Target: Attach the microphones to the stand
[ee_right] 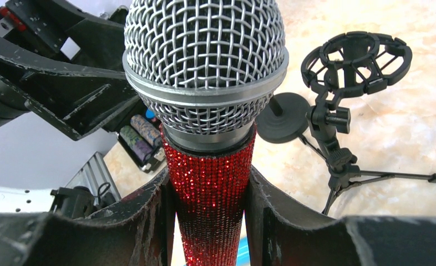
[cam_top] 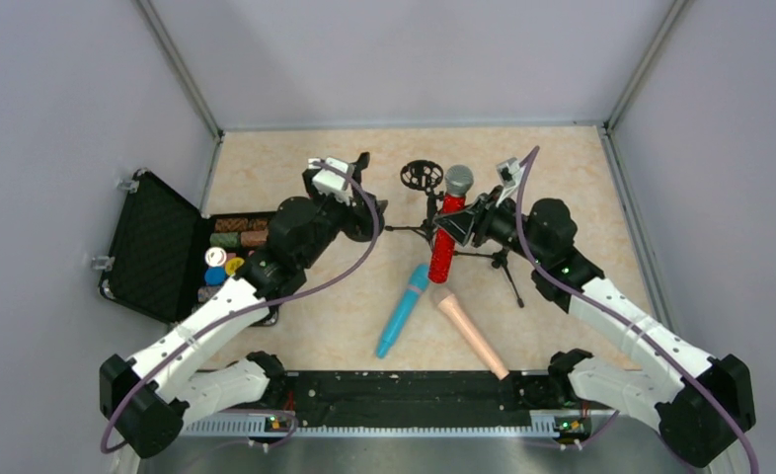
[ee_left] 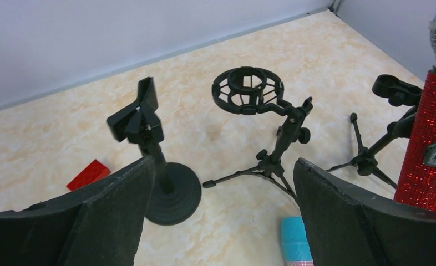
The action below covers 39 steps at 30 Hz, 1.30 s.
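We are gripping the red microphone (ee_right: 204, 61) in the right gripper (cam_top: 460, 225), its fingers (ee_right: 293, 233) clamped on the glittery body just below the grey mesh head, so that the lower handle is staying free for insertion into a holder. We are holding it roughly upright near the shock-mount stand (ee_left: 248, 91) and just beside the clip tripod stand (ee_left: 396, 91); which holder it is meant for we cannot tell. The left gripper (ee_left: 221, 216) is hovering with its fingers spread and nothing between them, facing the round-base clip stand (ee_left: 149, 138), in our judgement placed to steady a stand. The blue microphone (cam_top: 404, 309) and the pink microphone (cam_top: 471, 333) are lying on the table (cam_top: 295, 326), side by side in front of the stands, not yet mounted
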### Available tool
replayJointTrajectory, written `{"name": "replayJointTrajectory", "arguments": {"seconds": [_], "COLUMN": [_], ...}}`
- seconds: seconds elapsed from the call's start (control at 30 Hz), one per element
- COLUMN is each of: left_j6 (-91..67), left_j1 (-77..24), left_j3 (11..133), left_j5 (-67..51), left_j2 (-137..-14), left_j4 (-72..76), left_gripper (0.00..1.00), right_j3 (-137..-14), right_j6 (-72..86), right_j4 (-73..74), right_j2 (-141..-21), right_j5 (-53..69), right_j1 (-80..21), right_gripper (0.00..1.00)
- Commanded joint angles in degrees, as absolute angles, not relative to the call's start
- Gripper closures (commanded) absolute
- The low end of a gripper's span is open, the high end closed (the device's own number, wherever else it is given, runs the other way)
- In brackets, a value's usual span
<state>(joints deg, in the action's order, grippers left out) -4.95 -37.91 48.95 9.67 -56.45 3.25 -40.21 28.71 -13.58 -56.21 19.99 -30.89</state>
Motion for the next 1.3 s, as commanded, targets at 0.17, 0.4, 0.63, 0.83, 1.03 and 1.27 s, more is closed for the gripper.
{"name": "replayJointTrajectory", "arguments": {"seconds": [0.17, 0.4, 0.63, 0.83, 1.03, 1.27], "left_j6": [-0.5, 2.5, 4.5, 7.3, 8.2, 8.6], "left_j1": [-37.6, -37.6, -37.6, -37.6, -37.5, -37.5], "left_j3": [60.7, 69.4, 58.9, 55.9, 56.2, 55.2], "left_j5": [5.6, 5.6, 4.1, 9.9, 14.0, 15.8], "left_j2": [-64.5, -73.1, -69.3, -66.0, -65.3, -63.8], "left_j4": [8.7, 5.5, 15.3, 16.2, 15.0, 15.3], "left_gripper": [0.01, 0.01, 0.01, 0.01, 0.01, 0.01], "right_j3": [-45.2, -49.1, -55.0, -59.6, -64.2, -70.6], "right_j6": [28.0, 26.3, 21.7, 18.9, 15.2, 10.4], "right_j4": [-17.2, -17.2, -15.7, -18.3, -20.6, -21.9], "right_j2": [-58.7, -61.9, -64.8, -68.0, -71.8, -77.6], "right_j5": [20.0, 19.7, 18.5, 16.1, 9.6, 7.8], "right_j1": [-30.9, -31.0, -30.9, -31.0, -30.9, -30.9], "right_gripper": [1.0, 1.0, 1.0, 1.0, 1.0, 1.0]}}
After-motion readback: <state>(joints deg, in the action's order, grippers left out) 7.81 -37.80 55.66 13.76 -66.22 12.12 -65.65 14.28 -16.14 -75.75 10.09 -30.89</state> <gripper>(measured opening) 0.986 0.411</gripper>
